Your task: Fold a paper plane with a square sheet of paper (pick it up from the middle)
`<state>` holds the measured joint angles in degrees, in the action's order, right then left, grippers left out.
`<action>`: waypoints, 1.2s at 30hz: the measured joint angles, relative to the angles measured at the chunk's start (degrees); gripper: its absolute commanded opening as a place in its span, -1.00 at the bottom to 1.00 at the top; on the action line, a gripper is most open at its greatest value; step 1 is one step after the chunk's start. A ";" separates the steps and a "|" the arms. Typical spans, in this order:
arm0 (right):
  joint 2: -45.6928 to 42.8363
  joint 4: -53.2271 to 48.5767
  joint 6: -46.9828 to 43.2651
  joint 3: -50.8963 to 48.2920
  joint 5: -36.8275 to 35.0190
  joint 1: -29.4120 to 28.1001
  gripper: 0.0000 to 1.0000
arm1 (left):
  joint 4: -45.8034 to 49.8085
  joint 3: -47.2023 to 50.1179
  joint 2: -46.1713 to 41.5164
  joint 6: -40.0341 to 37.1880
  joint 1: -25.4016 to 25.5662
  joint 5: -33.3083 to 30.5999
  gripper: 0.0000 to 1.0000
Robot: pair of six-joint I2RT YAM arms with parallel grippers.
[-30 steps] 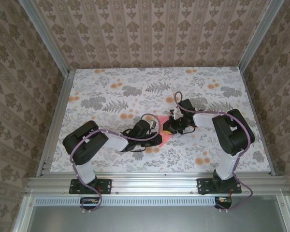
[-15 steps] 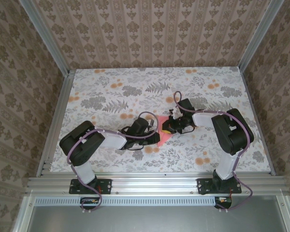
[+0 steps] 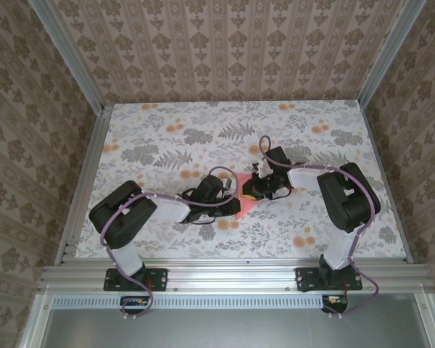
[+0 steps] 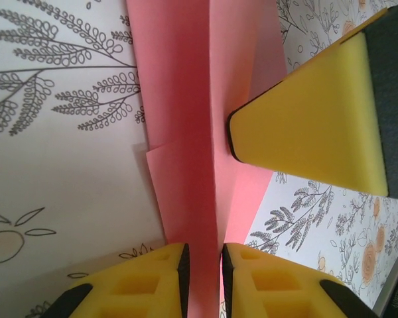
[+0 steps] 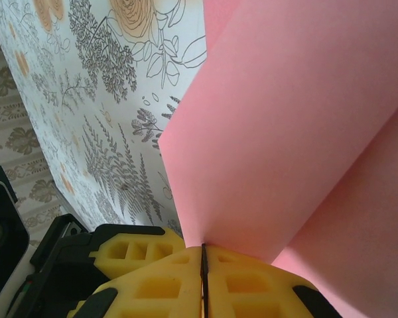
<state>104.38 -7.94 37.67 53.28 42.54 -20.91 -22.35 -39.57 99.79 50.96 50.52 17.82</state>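
You have the half-folded pink sheet [image 4: 179,99] mid-way across the counter [image 3: 152,138], its fold pinched in your fully closed right end effector [image 5: 203,255], while your left end effector [image 4: 204,255], jaws slightly parted, straddles its ridge.

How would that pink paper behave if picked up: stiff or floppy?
Probably light and floppy: the thin paper bends where the right gripper pinches it. The centre crease likely stiffens it lengthwise. It could crumple easily.

Left gripper [image 4: 204,255] slightly parted; right gripper [image 5: 203,255] pinched tight on paper [image 5: 305,132]; the 2 nearly meet.
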 measured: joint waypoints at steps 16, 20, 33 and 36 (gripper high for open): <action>0.00 -1.44 -0.50 0.33 -0.04 -0.26 -0.79 | 0.09 -0.37 0.00 -0.63 0.00 0.09 -0.77; 0.00 -1.57 -0.79 0.37 -0.04 -0.26 -0.78 | -0.13 -0.37 0.00 -0.61 -0.04 0.48 -0.87; -0.07 -2.54 -1.51 1.14 -0.96 -0.35 -0.75 | -4.57 0.76 2.38 2.45 -0.37 0.85 -1.00; -1.27 -2.54 -1.14 0.83 -2.73 0.13 -0.73 | -5.33 1.16 2.40 3.32 -0.37 0.81 -1.00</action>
<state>103.11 -10.48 36.53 54.11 39.81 -20.78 -27.68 -38.41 102.19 54.28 50.15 18.63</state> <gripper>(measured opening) 0.131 0.051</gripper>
